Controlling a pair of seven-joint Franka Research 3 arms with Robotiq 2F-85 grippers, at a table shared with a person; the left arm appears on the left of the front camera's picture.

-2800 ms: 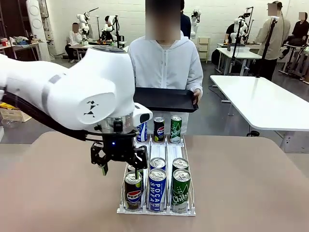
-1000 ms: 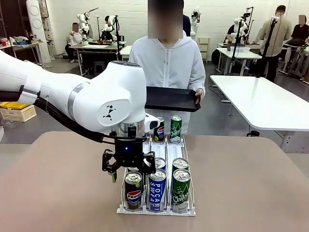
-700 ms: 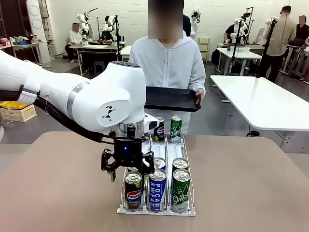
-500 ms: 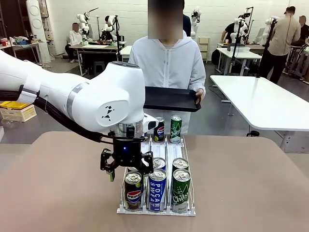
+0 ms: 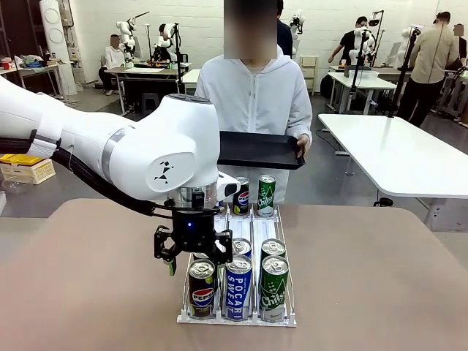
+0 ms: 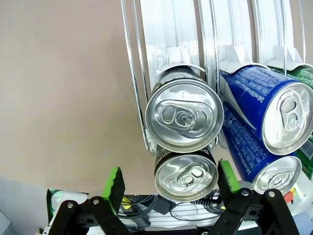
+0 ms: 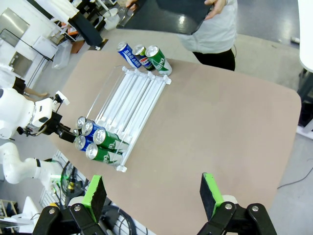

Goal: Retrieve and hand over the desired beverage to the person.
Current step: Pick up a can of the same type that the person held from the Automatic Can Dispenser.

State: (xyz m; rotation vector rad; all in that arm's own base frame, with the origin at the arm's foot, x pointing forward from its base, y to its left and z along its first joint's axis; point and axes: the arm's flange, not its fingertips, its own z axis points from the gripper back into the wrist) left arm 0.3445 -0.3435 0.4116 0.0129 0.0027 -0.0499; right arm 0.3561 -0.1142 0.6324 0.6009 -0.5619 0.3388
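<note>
The left gripper [image 6: 170, 178] hangs straight down over the near end of the silver wire can rack [image 5: 253, 223], in its left lane. Its jaws are spread, one green pad [image 6: 113, 183] on each side of the tall black cola can [image 6: 186, 176], which stands upright under it. The left arm is the nearer one. The right gripper [image 7: 153, 195], jaws wide apart and empty, is high over the table, off to the side of the rack.

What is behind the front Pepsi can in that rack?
A second can sits right behind the front Pepsi can. Its silver top shows, but its label is covered.
</note>
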